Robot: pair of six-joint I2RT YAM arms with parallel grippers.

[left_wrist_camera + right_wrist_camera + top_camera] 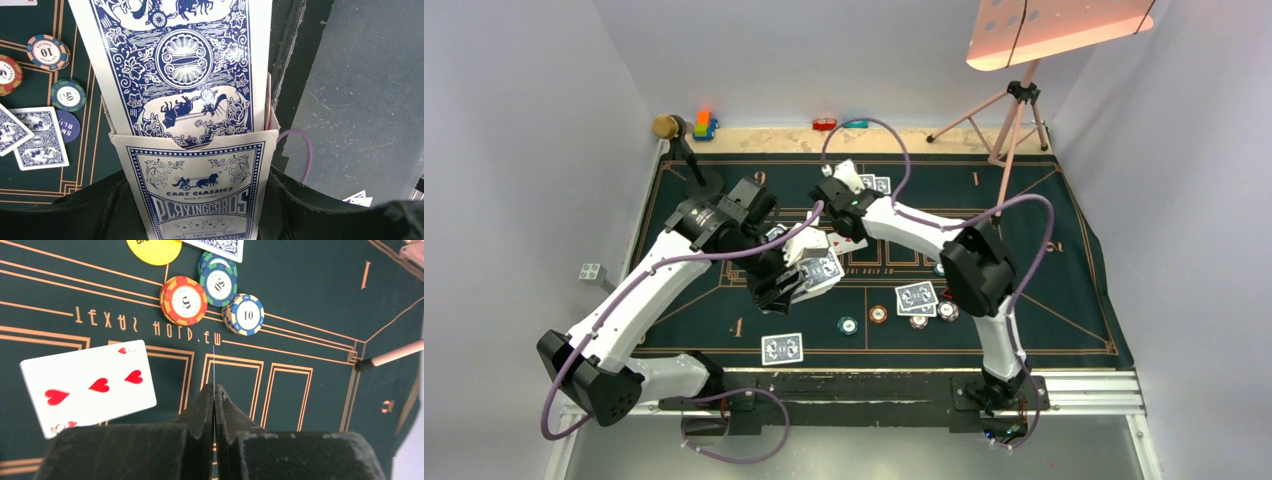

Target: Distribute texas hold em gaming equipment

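Right wrist, right jaws pinching card (edge-on), left jaws clamping card box.

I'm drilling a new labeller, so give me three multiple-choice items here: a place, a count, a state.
1. The card box is held: A by the left gripper; B by the right gripper; C by neither.
2. Large hearts on the face-up card: A two; B three; C five.
3. The right gripper is: A wide open; B shut on nothing; C shut on an edge-on card.
Answers: 1 A, its fingers flank the box; 2 B, three red hearts in a row; 3 C, a thin card edge rises between its closed fingers.
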